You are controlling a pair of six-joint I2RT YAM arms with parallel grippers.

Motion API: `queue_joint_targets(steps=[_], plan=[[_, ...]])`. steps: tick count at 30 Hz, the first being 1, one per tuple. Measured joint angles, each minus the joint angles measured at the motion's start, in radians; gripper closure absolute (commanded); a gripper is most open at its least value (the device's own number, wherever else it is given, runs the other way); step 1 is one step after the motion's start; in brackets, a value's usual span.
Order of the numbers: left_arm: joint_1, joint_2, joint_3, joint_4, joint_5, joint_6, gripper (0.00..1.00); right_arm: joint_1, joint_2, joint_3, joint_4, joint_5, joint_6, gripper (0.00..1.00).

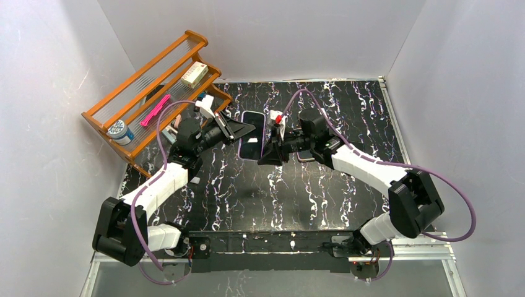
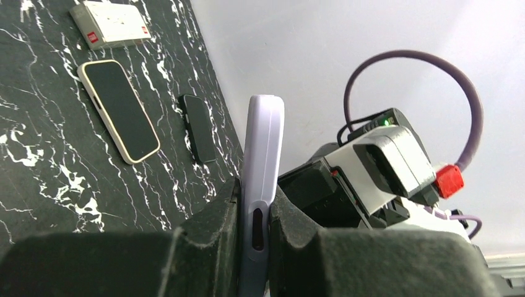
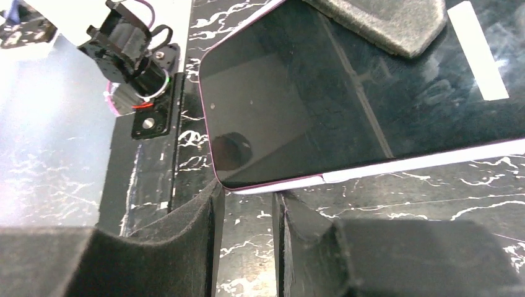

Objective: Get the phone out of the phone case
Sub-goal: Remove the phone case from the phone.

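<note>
1. The phone point(image 3: 347, 93) is judged to sit fully in its case point(image 2: 263, 148): a lilac rim is seen along the screen's edges, so the removal itself is not yet done
2. The cased phone is held up off the worktop point(image 1: 309, 198), over its far middle, between the two arms
3. The left fingers point(image 2: 216, 216) are clamped tight across the thickness of the case, with its pale side wall pinched between them
4. The right fingers point(image 3: 192, 235) are parted a little, and only worktop is seen in the gap; the phone's opposite edge lies just at their tips and is not gripped, as far as can be told
5. What is left, by this reading: the rim is to be caught by the right fingers and peeled back, and the phone pushed or drawn free
6. The case is pale lilac, smooth, matte and round-cornered, with an oval slot cut in the side wall; whether it is soft cannot be told
7. The screen is flat, black, glossy glass, in which reflections are seen
8. The fingers are padded with coarse black foam in blunt wedge shapes; the worktop is black with white marble veining
9. A second phone point(image 2: 117, 111), in a cream case, is laid flat on the worktop, well apart
</note>
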Motion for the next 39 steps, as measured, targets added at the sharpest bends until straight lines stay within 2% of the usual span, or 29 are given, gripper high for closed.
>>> queue_joint_targets(steps=[8,15,17,22,27,35,39], plan=[[0.001,0.000,0.000,0.003,-0.086,-0.060,1.00,0.033,0.004,0.001,-0.022,0.150,-0.079,0.99],[0.001,-0.006,0.000,0.019,-0.134,-0.075,1.00,0.040,0.004,-0.007,-0.005,0.255,-0.064,0.98],[0.001,-0.014,0.000,0.018,-0.130,-0.099,1.00,0.040,0.003,-0.029,0.034,0.290,-0.045,0.91],[-0.050,-0.047,-0.002,0.015,-0.035,-0.142,1.00,0.016,-0.012,-0.102,0.148,0.387,0.050,0.63],[-0.043,-0.085,-0.032,0.017,-0.038,-0.138,1.00,0.005,-0.111,-0.182,0.197,0.452,0.168,0.46],[-0.011,-0.132,-0.122,-0.002,-0.165,-0.120,1.00,0.005,-0.284,-0.232,0.229,0.522,0.397,0.32],[-0.009,-0.157,-0.154,-0.016,-0.237,-0.115,1.00,0.005,-0.315,-0.266,0.274,0.513,0.557,0.31]])
